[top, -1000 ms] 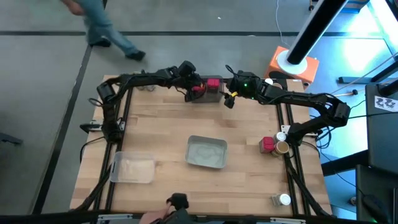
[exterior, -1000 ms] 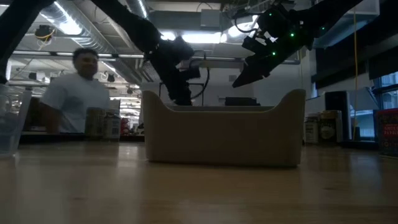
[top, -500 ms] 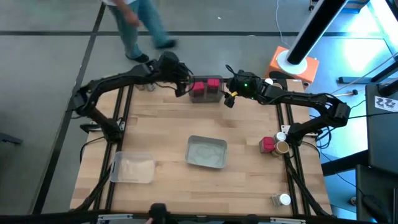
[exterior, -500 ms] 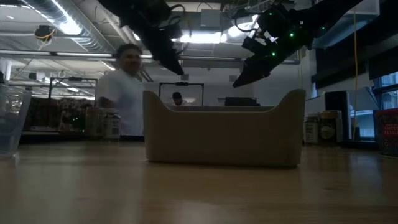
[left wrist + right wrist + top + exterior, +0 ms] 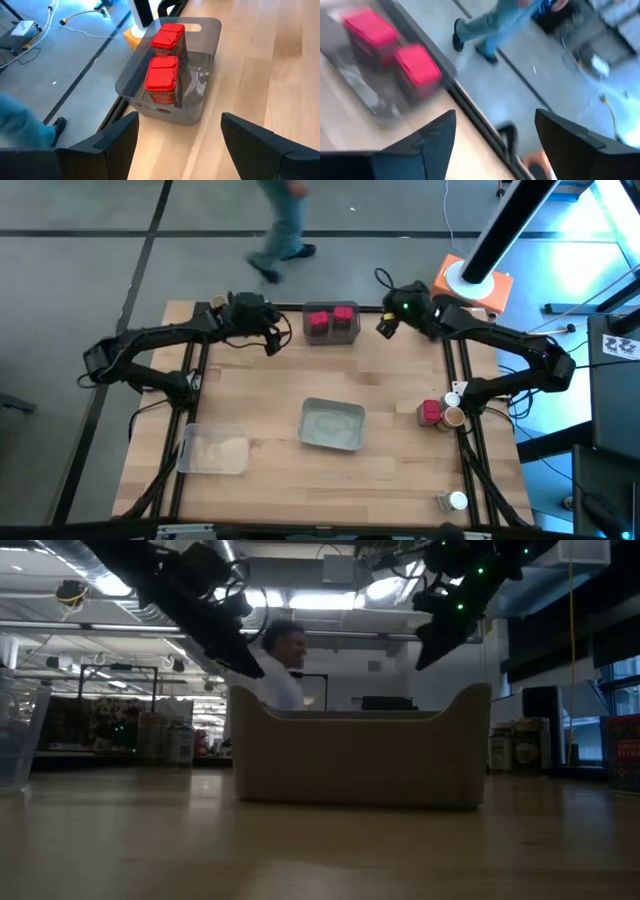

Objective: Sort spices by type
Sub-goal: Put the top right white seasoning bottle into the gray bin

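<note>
Two red blocky jars (image 5: 331, 321) stand side by side in the grey tray (image 5: 352, 335) at the table's far edge; in the left wrist view they are the nearer jar (image 5: 161, 80) and the farther jar (image 5: 170, 40). My left gripper (image 5: 271, 338) hovers open and empty left of that tray, its fingers (image 5: 117, 137) wide apart. My right gripper (image 5: 384, 326) hovers open and empty to the tray's right, and the red jars (image 5: 417, 62) appear blurred in its wrist view. A red jar (image 5: 431, 412), a tan-topped jar (image 5: 453, 419) and a white-topped jar (image 5: 453, 392) stand by the right edge.
A tan tray (image 5: 332, 425) sits mid-table and fills the low view (image 5: 360, 755). A clear tray (image 5: 213, 450) lies near the left corner. More jars stand at the near right corner (image 5: 452, 501) and the far left corner (image 5: 215, 303). A person (image 5: 285, 225) walks beyond the far edge.
My left gripper has drawn back from the grey tray toward the table's left, leaving a second red jar standing in the tray beside the first. My right gripper has pulled away toward the far right corner. The person has walked rightward past the far edge.
</note>
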Controlling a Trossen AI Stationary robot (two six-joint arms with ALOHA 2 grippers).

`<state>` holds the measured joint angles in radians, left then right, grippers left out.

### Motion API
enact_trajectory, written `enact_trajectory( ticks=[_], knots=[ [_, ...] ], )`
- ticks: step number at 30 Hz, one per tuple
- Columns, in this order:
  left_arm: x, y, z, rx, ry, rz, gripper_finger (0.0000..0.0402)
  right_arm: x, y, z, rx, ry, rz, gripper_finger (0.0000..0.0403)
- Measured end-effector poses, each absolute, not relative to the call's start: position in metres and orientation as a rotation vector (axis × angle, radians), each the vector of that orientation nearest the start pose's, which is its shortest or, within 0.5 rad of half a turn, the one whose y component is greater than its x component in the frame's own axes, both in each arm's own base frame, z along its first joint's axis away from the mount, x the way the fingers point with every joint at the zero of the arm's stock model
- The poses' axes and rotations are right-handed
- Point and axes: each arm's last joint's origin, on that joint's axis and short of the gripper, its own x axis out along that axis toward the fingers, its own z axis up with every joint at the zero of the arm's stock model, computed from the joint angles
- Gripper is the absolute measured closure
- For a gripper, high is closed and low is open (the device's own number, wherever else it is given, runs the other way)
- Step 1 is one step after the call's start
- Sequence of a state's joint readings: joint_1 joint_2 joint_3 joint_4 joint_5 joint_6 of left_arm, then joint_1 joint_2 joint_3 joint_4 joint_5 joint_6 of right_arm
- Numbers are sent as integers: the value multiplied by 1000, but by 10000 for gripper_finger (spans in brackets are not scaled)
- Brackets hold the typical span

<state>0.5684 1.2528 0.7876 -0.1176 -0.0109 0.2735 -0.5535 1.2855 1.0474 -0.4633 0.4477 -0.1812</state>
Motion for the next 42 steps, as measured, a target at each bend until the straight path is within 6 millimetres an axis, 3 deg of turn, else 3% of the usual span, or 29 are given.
enact_trajectory(
  ticks=[7, 19, 24, 35, 42],
  knots=[
    [220, 140, 231, 71, 628, 488, 135, 196, -174, 305, -5, 923, -1000, 134],
    [221, 138, 230, 62, 632, 480, 135, 161, -220, 290, 153, 982, -1074, 134],
    [221, 138, 230, 62, 631, 480, 135, 159, -235, 276, 233, 1116, -1070, 134],
    [221, 138, 230, 59, 632, 480, 135, 168, -263, 267, 364, 1357, -1077, 134],
    [221, 138, 230, 59, 632, 481, 135, 166, -268, 252, 418, 1457, -1066, 134]
  ],
)
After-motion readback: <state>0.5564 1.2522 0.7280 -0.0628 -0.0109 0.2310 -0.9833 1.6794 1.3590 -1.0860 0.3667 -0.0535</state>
